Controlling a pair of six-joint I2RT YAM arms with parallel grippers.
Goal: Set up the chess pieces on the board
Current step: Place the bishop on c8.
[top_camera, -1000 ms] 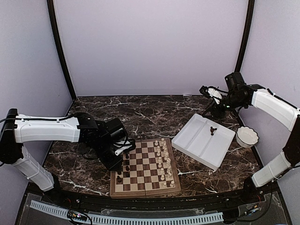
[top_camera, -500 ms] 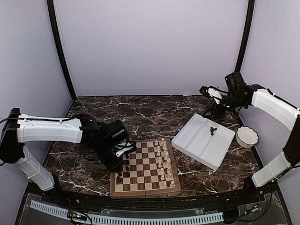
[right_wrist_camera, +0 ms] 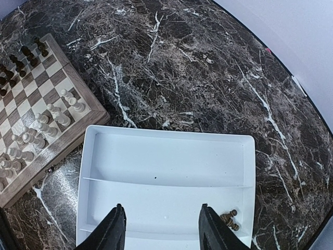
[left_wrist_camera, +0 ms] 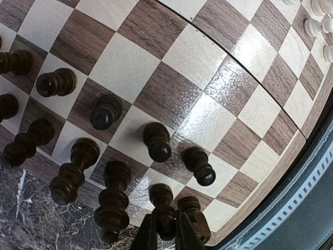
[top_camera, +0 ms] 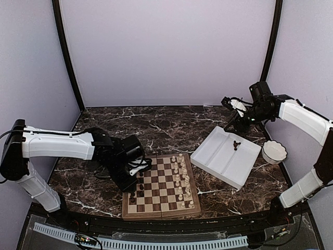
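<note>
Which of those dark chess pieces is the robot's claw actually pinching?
The dark piece at the board's near edge, squeezed between the left gripper's two fingers. The other dark pieces stand free, with nothing touching them.

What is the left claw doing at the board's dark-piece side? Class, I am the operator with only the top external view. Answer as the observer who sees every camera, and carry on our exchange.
Observer: The left wrist view shows the left claw shut on a dark chess piece at the outer row of the board.
Operator: Is the right claw carrying anything?
Observer: No. In the right wrist view the right claw is open and bare above the white tray.
Operator: What is that dark speck in the tray?
Observer: Small dark pieces lying on their sides near one edge. I cannot count them surely.
</note>
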